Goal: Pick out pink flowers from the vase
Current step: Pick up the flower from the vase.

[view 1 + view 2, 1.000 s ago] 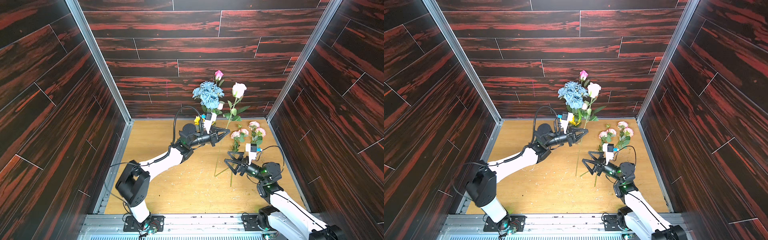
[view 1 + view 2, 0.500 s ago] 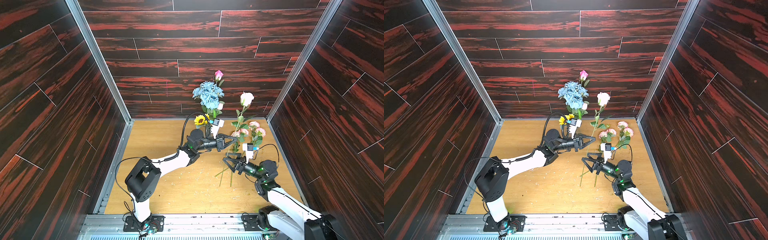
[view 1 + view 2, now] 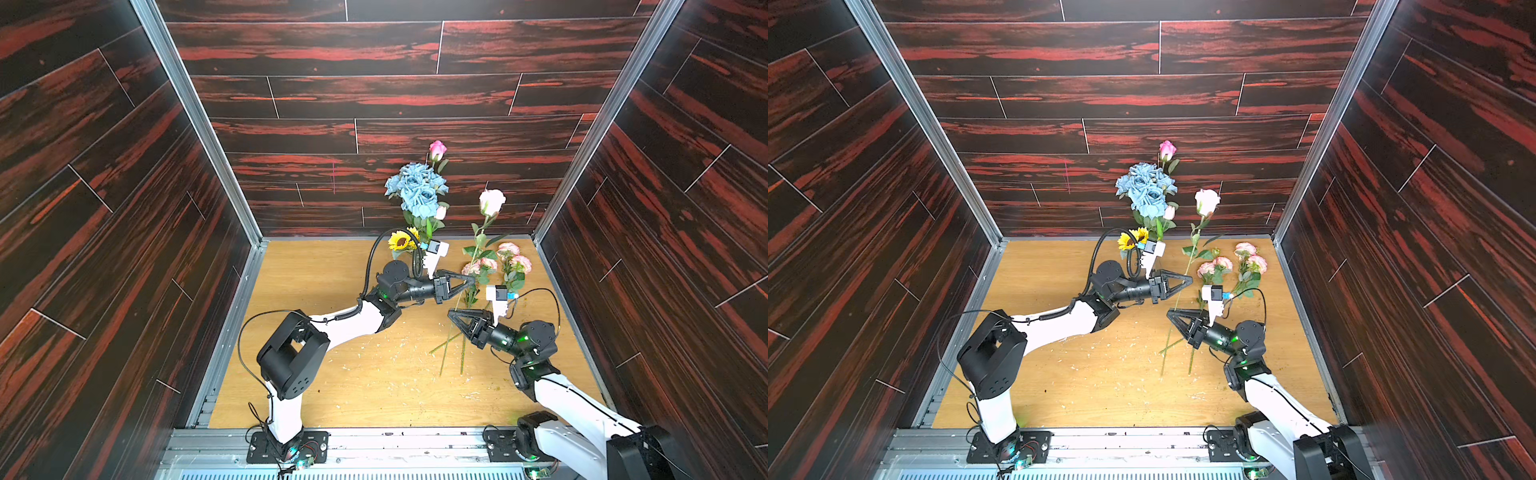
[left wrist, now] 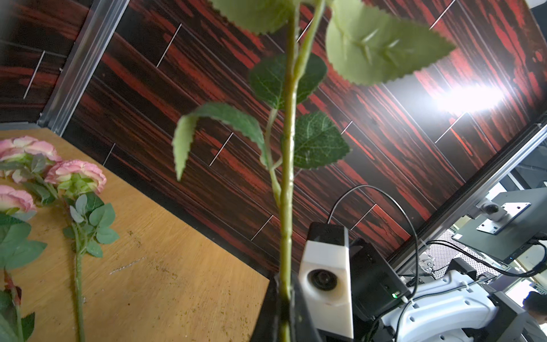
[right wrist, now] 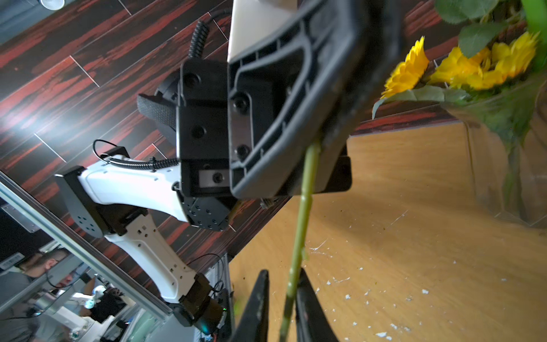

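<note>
The left gripper (image 3: 471, 282) is clamped on the green stem of a pale pink rose (image 3: 491, 202). In the left wrist view the stem is seen pinched between the 2 dark fingers (image 4: 268, 319), with no gap showing. The rose is held tilted, its bloom well above the jaws and the lower stem hanging below them toward the table (image 3: 332, 291).

Just below that grip, the right gripper (image 3: 451, 313) is set around the same stem. In the right wrist view its 2 fingers (image 5: 254, 311) are drawn in close on either side, with a thin sliver of space left on 1 side. Whether the stem is truly pinched there cannot be told.

The vase (image 5: 488, 165) is largely hidden in both top views by the left arm's wrist camera. Its clear glass is made out only in the right wrist view, blurred and cut off at the frame edge. It stands behind the left gripper's wrist, toward the back wall, apart from both sets of jaws.

Above the vase are seen the sunflowers (image 3: 401, 240), a blue rose cluster (image 3: 417, 189) and 1 pink rosebud (image 3: 437, 148), the highest of all. Other pink flowers (image 3: 509, 251) with ruffled blooms lie flat on the table just beyond the left gripper's tip. Their stems run back past the right gripper's fingers.
</note>
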You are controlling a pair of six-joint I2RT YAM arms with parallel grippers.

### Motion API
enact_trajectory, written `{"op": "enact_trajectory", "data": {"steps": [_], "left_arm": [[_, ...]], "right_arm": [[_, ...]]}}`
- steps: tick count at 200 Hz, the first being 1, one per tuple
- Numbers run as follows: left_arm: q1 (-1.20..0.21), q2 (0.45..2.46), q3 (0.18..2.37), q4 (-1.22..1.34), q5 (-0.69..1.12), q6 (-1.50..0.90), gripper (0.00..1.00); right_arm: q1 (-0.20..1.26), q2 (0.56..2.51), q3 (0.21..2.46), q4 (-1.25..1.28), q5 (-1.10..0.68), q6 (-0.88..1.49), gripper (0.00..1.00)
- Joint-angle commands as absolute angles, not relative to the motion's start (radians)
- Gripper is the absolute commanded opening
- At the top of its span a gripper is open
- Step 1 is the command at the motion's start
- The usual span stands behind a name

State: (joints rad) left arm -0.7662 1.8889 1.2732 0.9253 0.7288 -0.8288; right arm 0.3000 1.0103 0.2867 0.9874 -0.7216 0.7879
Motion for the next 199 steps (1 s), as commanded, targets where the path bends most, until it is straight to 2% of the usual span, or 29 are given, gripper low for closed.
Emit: {"op": "enact_trajectory", "data": {"steps": [1, 12, 68, 88, 98, 105, 119, 151, 176, 199], "left_arm": [[-0.773, 1.893, 1.258, 0.939, 0.724, -0.817, 0.0], [-0.773, 1.894, 1.254, 0.937, 0.715, -0.815, 0.0], [-0.773, 1.863, 1.238, 0.786, 0.643, -0.698, 0.0], [-0.772, 1.835, 1.232, 0.706, 0.598, -0.624, 0.28], [-0.771, 1.812, 1.229, 0.638, 0.571, -0.568, 0.51], [-0.769, 1.793, 1.224, 0.596, 0.539, -0.532, 0.64], [-0.769, 1.758, 1.202, 0.538, 0.463, -0.471, 0.81], [-0.762, 1.633, 1.12, 0.461, 0.209, -0.351, 0.97], [-0.761, 1.553, 1.031, 0.48, 0.02, -0.301, 0.99], [-0.761, 1.506, 0.951, 0.543, -0.067, -0.279, 0.99]], "right_arm": [[0.293, 1.015, 0.302, 1.012, -0.736, 0.794, 0.08], [0.293, 1.018, 0.305, 1.009, -0.738, 0.797, 0.0], [0.29, 1.033, 0.313, 0.979, -0.727, 0.789, 0.0], [0.29, 1.041, 0.314, 0.972, -0.718, 0.783, 0.0], [0.29, 1.042, 0.317, 0.962, -0.716, 0.778, 0.0], [0.29, 1.041, 0.318, 0.955, -0.713, 0.773, 0.0], [0.29, 1.03, 0.32, 0.929, -0.7, 0.758, 0.0], [0.286, 0.977, 0.334, 0.754, -0.573, 0.699, 0.0], [0.269, 0.943, 0.367, 0.534, -0.381, 0.654, 0.0], [0.22, 0.949, 0.389, 0.389, -0.227, 0.672, 0.0]]}}
